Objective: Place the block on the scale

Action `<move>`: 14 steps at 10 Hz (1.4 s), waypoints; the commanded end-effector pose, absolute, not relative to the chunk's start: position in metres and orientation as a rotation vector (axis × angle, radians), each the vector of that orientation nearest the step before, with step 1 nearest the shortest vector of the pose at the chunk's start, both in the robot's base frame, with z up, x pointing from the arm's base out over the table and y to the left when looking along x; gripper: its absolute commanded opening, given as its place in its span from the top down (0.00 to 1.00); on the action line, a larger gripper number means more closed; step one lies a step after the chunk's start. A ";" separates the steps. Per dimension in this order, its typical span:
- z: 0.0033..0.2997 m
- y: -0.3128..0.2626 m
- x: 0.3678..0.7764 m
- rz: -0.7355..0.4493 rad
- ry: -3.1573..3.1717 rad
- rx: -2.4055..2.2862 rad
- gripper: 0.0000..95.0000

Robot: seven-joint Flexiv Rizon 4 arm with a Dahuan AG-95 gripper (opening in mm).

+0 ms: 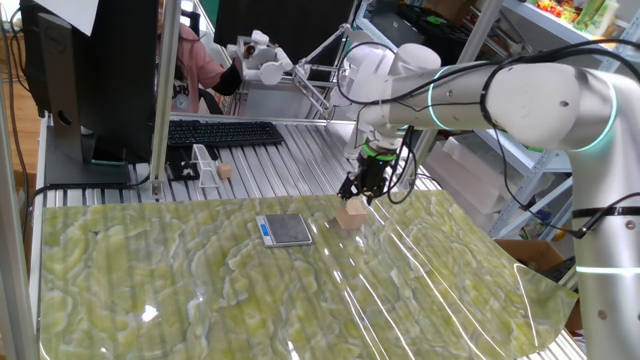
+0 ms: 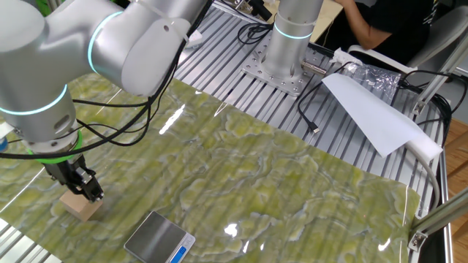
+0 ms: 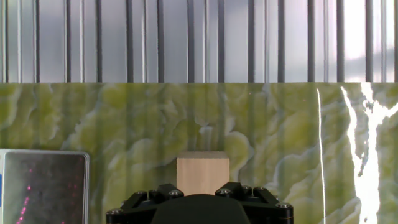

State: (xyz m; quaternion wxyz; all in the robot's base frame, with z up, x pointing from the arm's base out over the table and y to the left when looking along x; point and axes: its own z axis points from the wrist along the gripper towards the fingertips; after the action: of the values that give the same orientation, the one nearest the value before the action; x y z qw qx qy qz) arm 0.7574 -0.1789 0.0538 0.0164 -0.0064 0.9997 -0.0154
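Green marbled matting covers the tabletop (image 1: 150,270), and the block (image 1: 351,216) sits on it just beside the scale (image 1: 285,230), not touching. Pointing straight down over the block, the tool (image 1: 362,187) has its jaws apart and grips nothing yet. To do this well, I'd settle the fingers squarely on opposite faces (the hand view shows the block centred), close, lift clear, then carry it sideways. A keyboard (image 1: 224,132) and small tan cube (image 1: 226,171) lie well back; nothing blocks the path.
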 end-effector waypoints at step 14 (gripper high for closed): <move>0.034 -0.181 0.759 -0.032 3.082 -0.009 0.80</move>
State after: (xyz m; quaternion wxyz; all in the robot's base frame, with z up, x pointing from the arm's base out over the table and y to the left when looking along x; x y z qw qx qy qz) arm 0.7600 -0.1809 0.0345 0.0292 -0.0025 0.9995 -0.0098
